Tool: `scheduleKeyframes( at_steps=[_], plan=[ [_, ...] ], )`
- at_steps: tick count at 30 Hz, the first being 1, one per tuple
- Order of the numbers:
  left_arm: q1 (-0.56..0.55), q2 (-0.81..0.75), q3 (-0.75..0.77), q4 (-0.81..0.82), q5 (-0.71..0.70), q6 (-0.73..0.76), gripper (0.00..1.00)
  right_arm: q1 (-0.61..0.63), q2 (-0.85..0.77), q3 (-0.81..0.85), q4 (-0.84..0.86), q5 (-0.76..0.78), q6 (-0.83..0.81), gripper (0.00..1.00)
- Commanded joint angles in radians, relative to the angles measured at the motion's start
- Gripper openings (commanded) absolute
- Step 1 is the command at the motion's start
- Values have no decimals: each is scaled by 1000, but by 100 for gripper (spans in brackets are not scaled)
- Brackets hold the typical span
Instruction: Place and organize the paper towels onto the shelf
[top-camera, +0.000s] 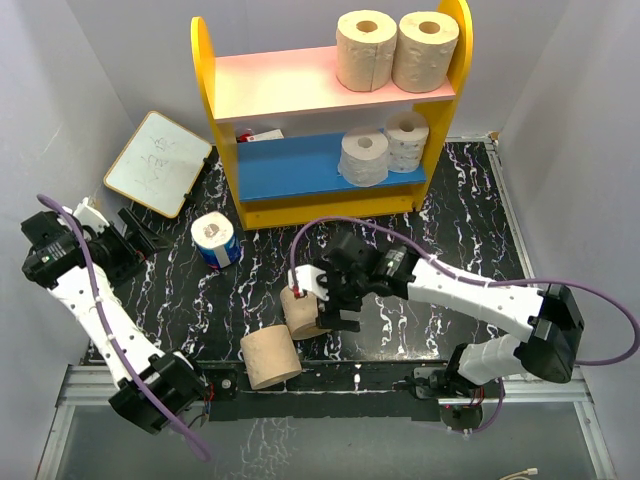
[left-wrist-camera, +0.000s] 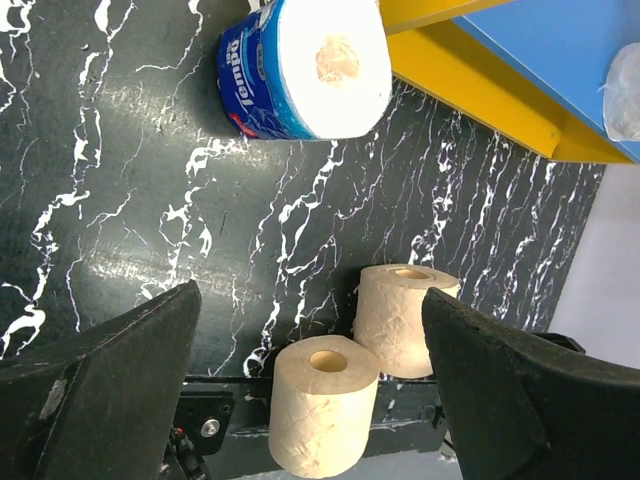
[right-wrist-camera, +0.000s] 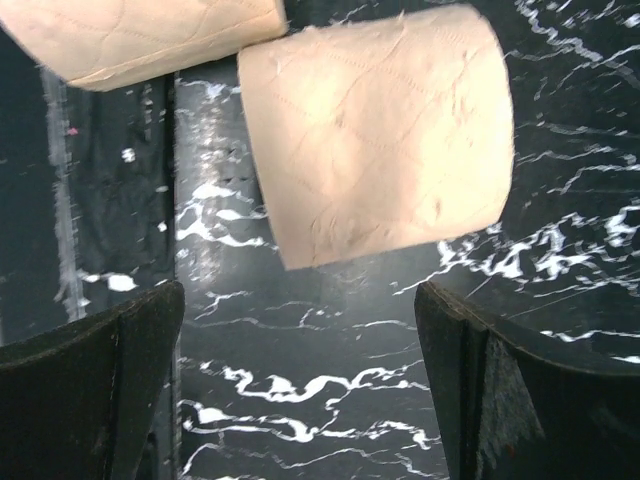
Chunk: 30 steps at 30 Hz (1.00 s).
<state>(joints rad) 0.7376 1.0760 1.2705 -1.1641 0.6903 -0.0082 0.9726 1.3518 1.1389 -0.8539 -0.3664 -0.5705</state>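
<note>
shelf (top-camera: 213, 95): stands at the far side of the black marbled tabletop (top-camera: 455, 225), with yellow side panels, a pink upper board and a blue lower board.
upper board: two tan rolls (top-camera: 366, 50) stand on end side by side at the right end, cores up; the right one is against the yellow panel.
lower board: two white rolls (top-camera: 364, 158) sit at the right end, one nearer the front edge and the other behind it to the right.
blue-wrapped roll (top-camera: 215, 240): stands on the tabletop just in front of the shelf's left corner, core up.
loose tan rolls: two on the tabletop near the front edge, just beside each other; the far tan roll (top-camera: 303, 316) is under the right arm's tip and the near tan roll (top-camera: 270, 358) is at the edge.
right jaws: spread wide and holding nothing; the far tan roll lies just ahead of the gap, clear of both fingers (right-wrist-camera: 90, 370).
left jaws: spread wide and empty, at the left side of the tabletop, well apart from every roll.
whiteboard (top-camera: 158, 162): lies left of the shelf.
</note>
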Motion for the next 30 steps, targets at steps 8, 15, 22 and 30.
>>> scheduleKeyframes(
  at_steps=[8, 15, 22, 30],
  plan=[
    [6, -72, -26, 2, -37, -26, 91, 243, 68, -34, 354, 440, 43, 98],
    [6, -75, -33, 4, -28, -23, 92, 273, 92, -67, 374, 493, 32, 98],
    [6, -74, -33, 4, -14, -19, 92, 276, 111, -135, 448, 606, 0, 97],
    [5, -83, -37, 6, -10, -17, 92, 291, 175, -159, 484, 652, 13, 64]
  ],
)
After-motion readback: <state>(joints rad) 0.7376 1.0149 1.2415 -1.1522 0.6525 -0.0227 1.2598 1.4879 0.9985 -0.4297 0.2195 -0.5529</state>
